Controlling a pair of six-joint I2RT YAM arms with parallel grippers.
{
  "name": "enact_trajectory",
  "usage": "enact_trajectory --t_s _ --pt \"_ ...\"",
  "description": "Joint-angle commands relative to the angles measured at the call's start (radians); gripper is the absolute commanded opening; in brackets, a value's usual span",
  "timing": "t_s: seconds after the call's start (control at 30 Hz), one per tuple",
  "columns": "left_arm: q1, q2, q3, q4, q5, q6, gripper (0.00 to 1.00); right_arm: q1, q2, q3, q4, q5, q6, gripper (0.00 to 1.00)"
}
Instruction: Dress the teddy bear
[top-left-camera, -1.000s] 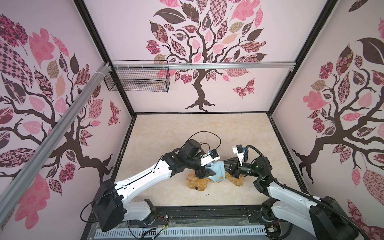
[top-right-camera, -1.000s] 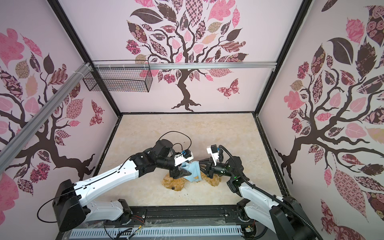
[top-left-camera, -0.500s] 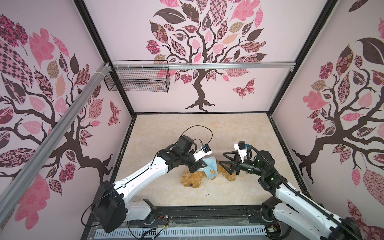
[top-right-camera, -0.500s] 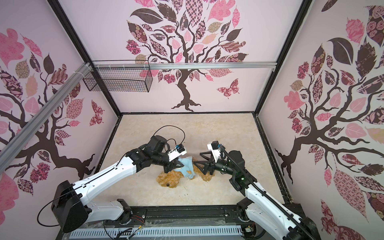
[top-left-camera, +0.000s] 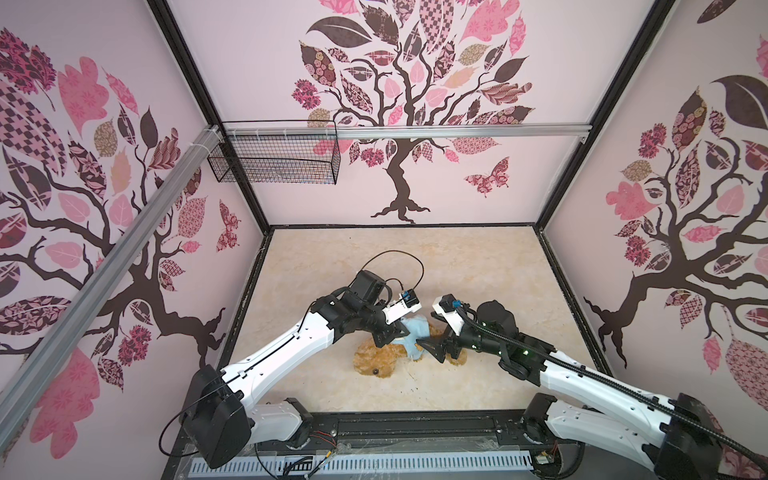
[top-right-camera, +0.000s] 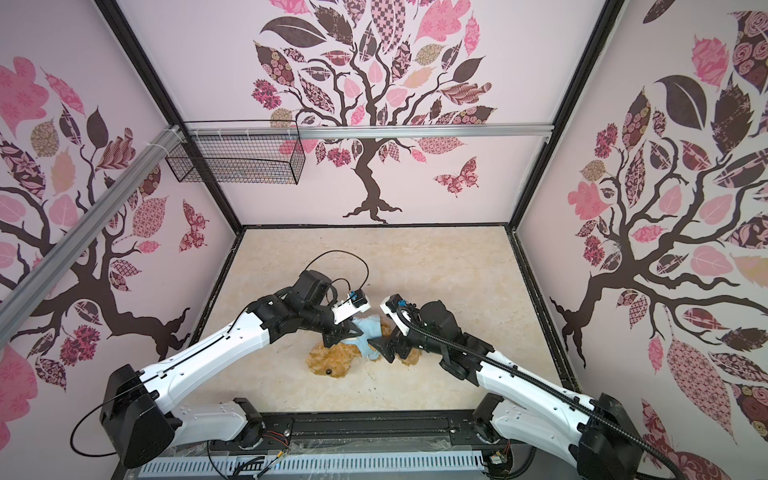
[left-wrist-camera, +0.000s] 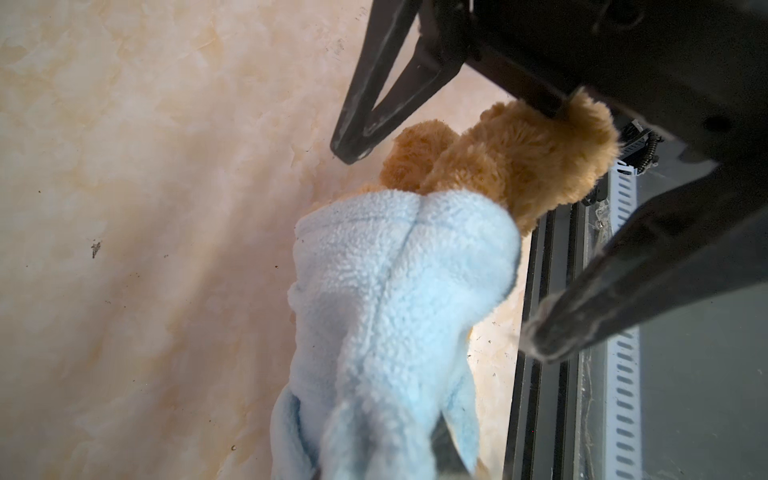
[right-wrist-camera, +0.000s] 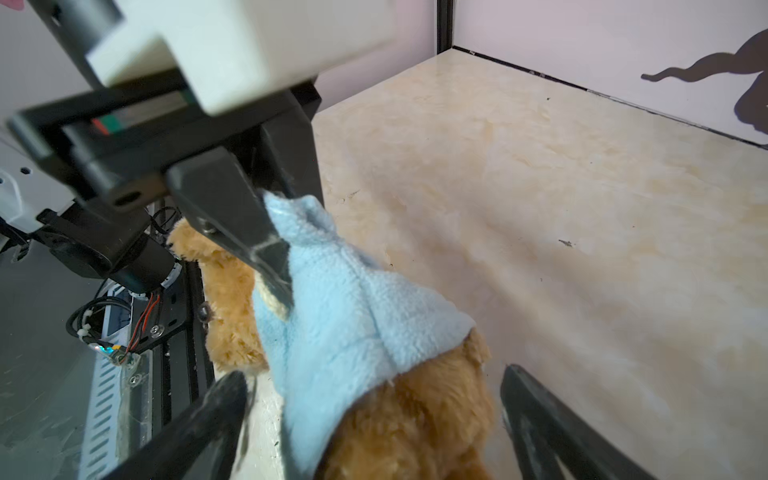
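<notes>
Bear position first: the teddy bear (top-left-camera: 376, 360) is lying at the 6 o'clock end of the worktop (top-left-camera: 374, 266). Its long axis runs across in both top views, with the head out toward 8 o'clock and the feet toward 3 o'clock. The blue hoodie (top-left-camera: 415, 332) is bunched round its middle and tented up toward 12 o'clock.

That tent is your left arm (top-left-camera: 291, 345) at work. In the right wrist view the left jaws are pinched nearly together on a fold of hoodie (right-wrist-camera: 357, 316), with nothing but fabric between them. They sit over the shoulder end, so the head lies at about 8 o'clock from them.

Your right arm (top-left-camera: 582, 374) comes in from 3 o'clock and is the closer one to the feet end. The right jaws are spread wide and holding nothing, with one on each side of the bear's furry back end (right-wrist-camera: 415, 424). I can't tell whether they're actually brushing the fur.

So what the next move hangs on, I'd guess, is that the hem sits right in the mouth of the right jaws. The bare lower body points back toward 3 o'clock. Close on the hem rather than on the fur, or you'll just drag the whole bear.
</notes>
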Motion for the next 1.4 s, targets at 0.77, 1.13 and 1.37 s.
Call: enact_trajectory --t_s 0.77,1.13,1.37 --pt "-0.001 -0.234 0.043 -0.112 -0.015 -0.030 0.33 0.010 0.080 -0.141 0.246 -0.102 -0.081 0.15" --pt "-0.032 -0.089 0.158 -0.180 0.018 0.039 0.05 0.032 0.047 -0.152 0.231 -0.082 -0.107 0.14" --pt "-0.043 -0.037 0.167 -0.217 -0.013 0.085 0.03 0.035 0.047 -0.156 0.235 -0.086 -0.106 0.14"
